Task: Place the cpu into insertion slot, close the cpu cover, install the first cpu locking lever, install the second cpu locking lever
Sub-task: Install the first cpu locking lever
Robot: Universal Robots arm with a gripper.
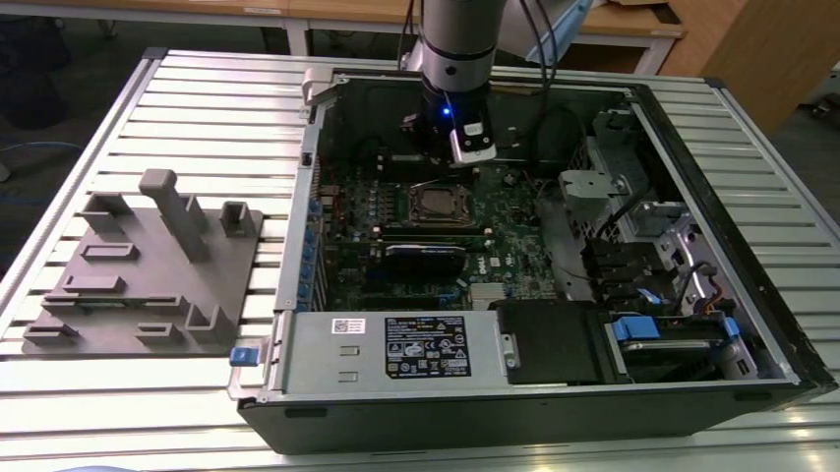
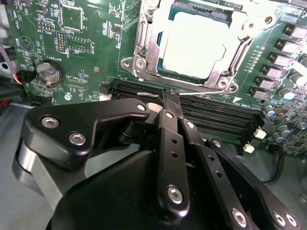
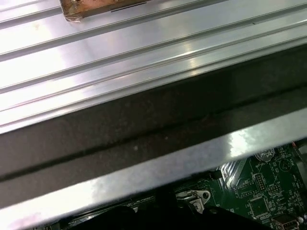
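Cpu (image 2: 196, 45): silver-grey top, seated in the slot, seen through the cover's cut-out in the second wrist view.
Cover (image 2: 149, 43): silvery frame, lying down flat around the cpu.
Slot (image 1: 415, 208): mid-board inside the case, just below the arm's tool in the exterior view.
Rod (image 2: 206, 93): thin bright wire along the slot's edge nearest the fingers. Whether it is latched cannot be told.
Gripper (image 2: 171, 98): black fingers drawn together to a narrow tip with nothing seen between them. The tip is over the memory slots, just beside the slot's edge and close to the rod's end.
Memory slots (image 2: 225, 117): long black rows between gripper and slot.
Battery (image 2: 50, 72): coin cell on the green board, well apart from the slot.
Card (image 1: 423, 262): long, black, near the slot on the side away from the arm.
Arm (image 1: 453, 49): comes down over the case's far wall — cables trail behind it.
Case (image 1: 315, 197): open, lying on a ribbed metal table (image 1: 210, 108).
Fixture (image 1: 145, 285): grey moulded block at the exterior view's left, outside the case.
Labels: a black-and-white sticker (image 1: 423, 346) on the metal box at the case's near end — print too small to tell.
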